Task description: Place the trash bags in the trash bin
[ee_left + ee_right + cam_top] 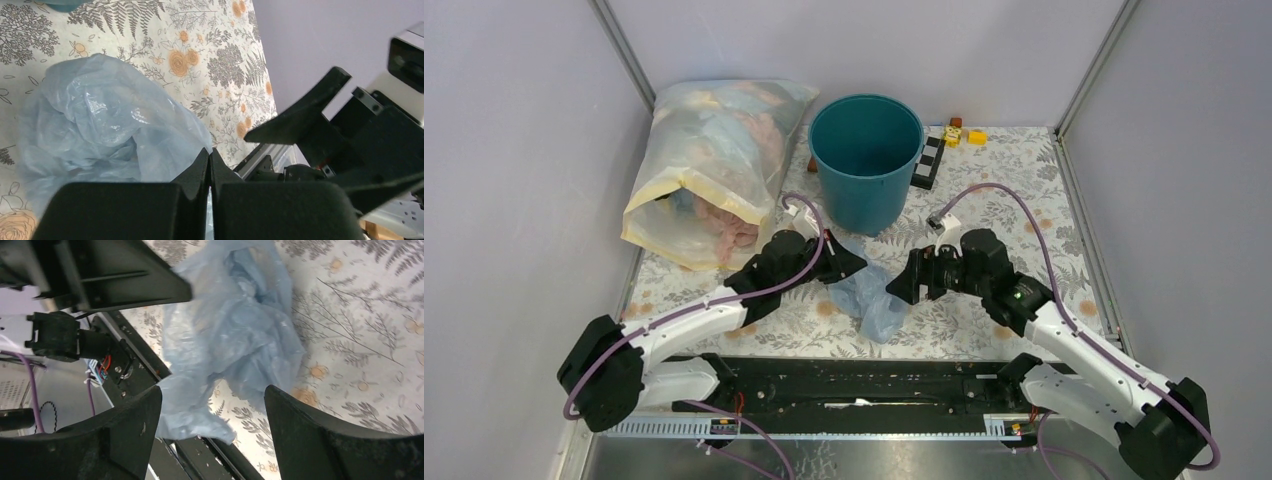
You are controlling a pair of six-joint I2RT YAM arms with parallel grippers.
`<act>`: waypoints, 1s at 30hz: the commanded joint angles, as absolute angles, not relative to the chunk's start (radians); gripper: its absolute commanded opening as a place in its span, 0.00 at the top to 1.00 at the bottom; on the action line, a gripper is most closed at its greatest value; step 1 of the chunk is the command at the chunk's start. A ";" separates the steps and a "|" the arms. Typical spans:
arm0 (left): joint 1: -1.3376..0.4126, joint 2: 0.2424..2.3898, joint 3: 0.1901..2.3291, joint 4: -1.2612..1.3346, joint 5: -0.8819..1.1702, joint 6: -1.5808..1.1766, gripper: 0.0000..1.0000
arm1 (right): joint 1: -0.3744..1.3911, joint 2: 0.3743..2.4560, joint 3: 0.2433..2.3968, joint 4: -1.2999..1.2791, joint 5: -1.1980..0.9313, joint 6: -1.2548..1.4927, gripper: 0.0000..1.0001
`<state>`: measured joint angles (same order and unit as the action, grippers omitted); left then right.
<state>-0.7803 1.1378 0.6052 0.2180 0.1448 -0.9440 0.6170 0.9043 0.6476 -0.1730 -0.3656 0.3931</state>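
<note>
Left end effector [854, 264] closed, right end effector [902, 285] wide, flanking your one trash bag [876, 302]; one trash bin [865, 165] 12 o'clock, one stuffed bag [714, 170] 10 o'clock.

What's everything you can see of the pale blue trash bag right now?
The trash bag is thin, translucent pale blue film, crumpled into a loose, crinkly bunch. It hangs from the left gripper above the floral tablecloth on the arms' side of the teal bin, not in it. The left gripper is shut on the bag's edge. The right gripper stands open, facing the bag, apparently without touching it.
</note>
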 commanded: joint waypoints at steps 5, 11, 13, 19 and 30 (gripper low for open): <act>-0.784 1.196 0.614 0.368 0.088 -0.955 1.00 | 0.705 0.911 0.610 0.031 -0.422 0.424 0.16; -0.784 1.214 0.614 0.389 0.080 -0.970 0.98 | 0.770 0.994 0.635 0.006 -0.341 0.426 0.30; -0.784 1.211 0.614 0.389 0.070 -0.976 0.97 | 0.776 1.006 0.636 0.006 -0.319 0.437 0.39; -0.784 1.158 0.624 0.327 0.068 -0.933 0.72 | 0.776 0.985 0.640 -0.056 -0.172 0.483 0.99; -0.784 0.801 0.589 -0.087 -0.131 -0.700 0.28 | 0.776 0.883 0.659 -0.103 -0.048 0.575 1.00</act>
<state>-0.7803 0.9379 0.6380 0.0120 -0.0288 -0.7773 0.7704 0.8909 0.6090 -0.0860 -0.1139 0.5343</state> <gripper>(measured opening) 0.690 0.014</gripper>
